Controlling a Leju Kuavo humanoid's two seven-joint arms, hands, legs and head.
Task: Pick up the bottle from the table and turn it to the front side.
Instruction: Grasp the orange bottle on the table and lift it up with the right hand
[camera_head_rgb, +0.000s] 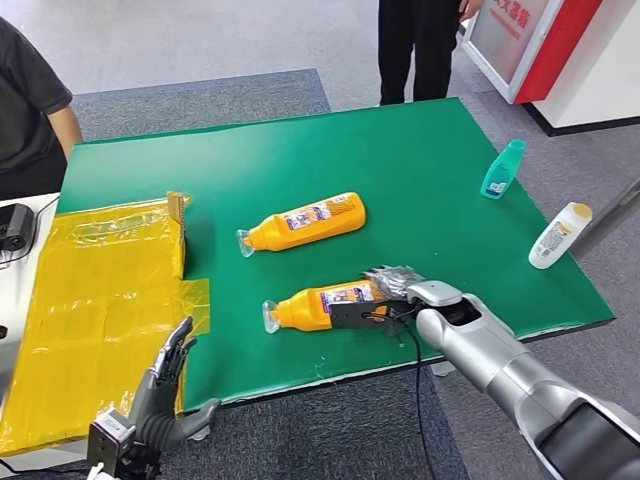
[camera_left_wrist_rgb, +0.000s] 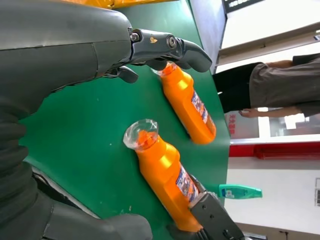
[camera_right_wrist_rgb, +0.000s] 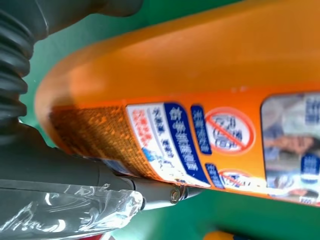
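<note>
On the green counter (camera_head_rgb: 423, 180), near its front edge, lies the orange plastic bottle with a clear cap (camera_head_rgb: 321, 305) on its side, the cap pointing toward the yellow plastic sheet (camera_head_rgb: 90, 300). Its label has blue and white panels with small writing and red prohibition circles, but the characters are too blurred to read. The right hand (camera_head_rgb: 381, 300) grips the bottle at its base end, with the thumb on one side and the fingers on the other. A second orange bottle (camera_head_rgb: 302, 222) lies farther back. The left hand (camera_head_rgb: 162, 385) hovers beside the counter edge, fingers spread, holding nothing.
</note>
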